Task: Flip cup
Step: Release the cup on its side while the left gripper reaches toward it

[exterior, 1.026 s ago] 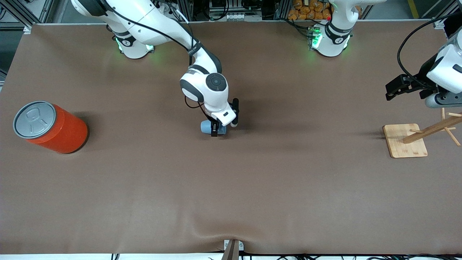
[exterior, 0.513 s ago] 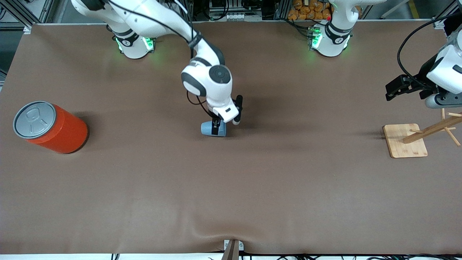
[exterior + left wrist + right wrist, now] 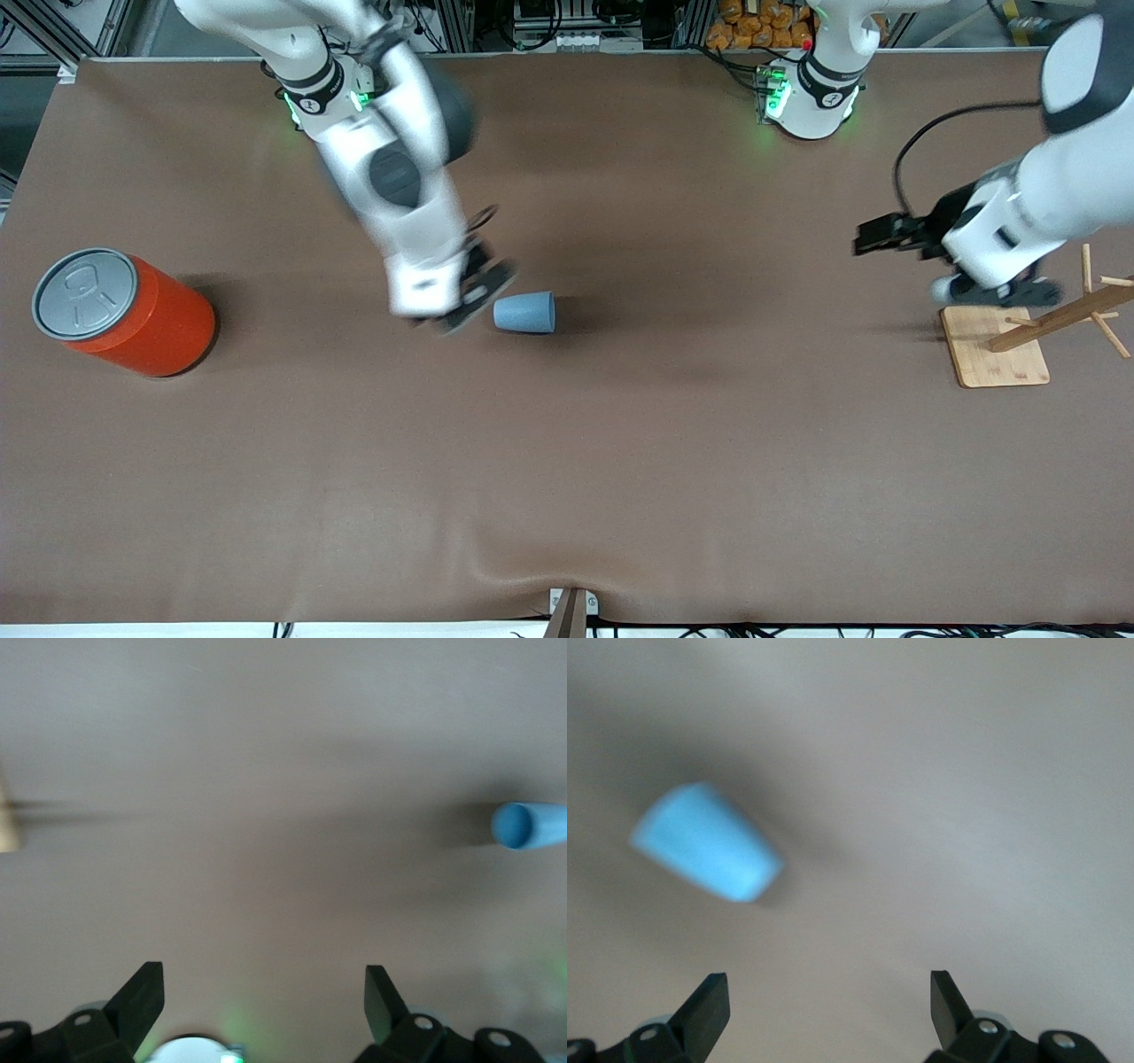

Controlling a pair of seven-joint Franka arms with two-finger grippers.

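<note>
As it lies sideways, cup (image 3: 524, 313) beside right end effector (image 3: 468, 297)

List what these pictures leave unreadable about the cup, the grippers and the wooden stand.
- Cup: lies on its side; the front view hides its mouth, and the right wrist view smears it.
- Right gripper: streaked in the front view; fingertips indistinct there.
- Left gripper: motion blurs the fingers in the front view.
- Wooden stand: its pegs run off the front view's edge.
</note>
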